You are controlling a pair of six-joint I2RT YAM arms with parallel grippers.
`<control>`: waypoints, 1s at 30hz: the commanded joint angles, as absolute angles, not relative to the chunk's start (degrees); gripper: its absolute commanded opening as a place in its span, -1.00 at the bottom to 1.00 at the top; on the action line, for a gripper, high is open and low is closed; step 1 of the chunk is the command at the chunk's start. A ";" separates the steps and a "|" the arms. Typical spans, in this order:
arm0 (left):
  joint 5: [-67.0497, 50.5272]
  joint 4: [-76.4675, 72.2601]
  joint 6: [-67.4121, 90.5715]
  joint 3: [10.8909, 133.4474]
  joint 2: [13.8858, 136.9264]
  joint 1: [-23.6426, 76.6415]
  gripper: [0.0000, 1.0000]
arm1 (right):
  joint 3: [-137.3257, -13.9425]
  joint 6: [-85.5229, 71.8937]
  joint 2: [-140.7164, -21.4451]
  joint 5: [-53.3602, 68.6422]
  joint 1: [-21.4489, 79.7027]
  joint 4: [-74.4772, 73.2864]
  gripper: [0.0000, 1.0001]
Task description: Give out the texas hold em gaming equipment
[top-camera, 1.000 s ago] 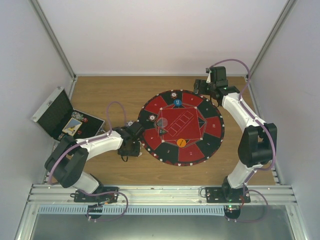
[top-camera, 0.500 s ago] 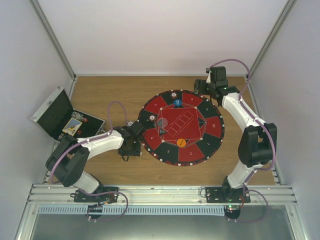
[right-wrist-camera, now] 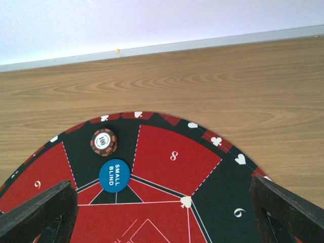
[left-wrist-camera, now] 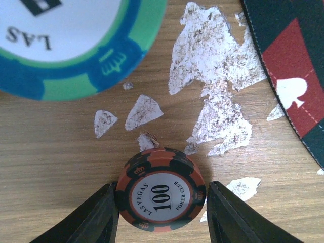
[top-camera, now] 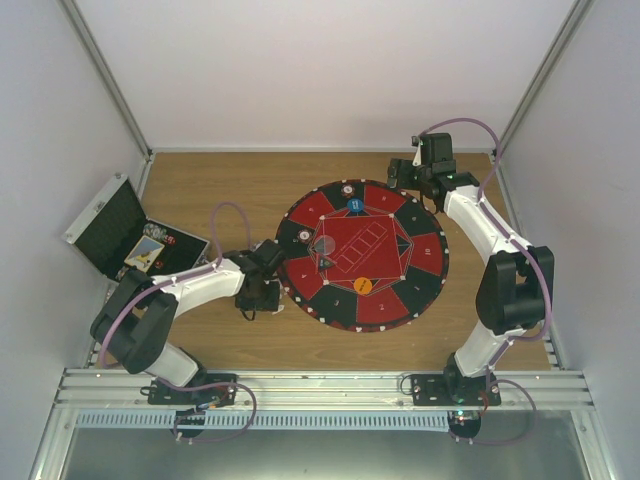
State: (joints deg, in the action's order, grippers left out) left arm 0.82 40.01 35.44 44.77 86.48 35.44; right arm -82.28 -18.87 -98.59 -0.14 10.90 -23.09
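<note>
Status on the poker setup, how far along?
Done: two striped chips, blue small-blind disc and orange disc lie on the mat. Now: left gripper's part-open fingers are around a 100 chip beside the mat. Left: chips and cards sit in the case; right gripper open, empty.

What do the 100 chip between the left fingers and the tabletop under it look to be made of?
100 chip: probably moulded plastic or clay composite, with a matte striped rim and a smoother printed centre label. Tabletop: looks like wood-grain laminate, not solid wood; rough white patches show where the printed surface has flaked off.
</note>
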 commanded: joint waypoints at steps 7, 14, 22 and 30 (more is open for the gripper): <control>-5.87 36.30 33.18 42.16 90.85 36.14 0.01 | -81.61 -18.69 -98.64 -1.49 10.36 -23.20 0.86; -5.77 36.05 31.82 43.17 92.58 38.94 -0.02 | -80.82 -19.06 -98.19 -1.40 10.32 -23.03 0.86; -6.00 35.84 32.11 41.97 95.54 40.78 0.01 | -79.18 -19.35 -97.01 -1.36 10.32 -22.93 0.86; -5.38 35.72 32.28 40.76 97.58 43.29 -0.09 | -77.26 -19.89 -95.43 -1.84 10.34 -22.93 0.86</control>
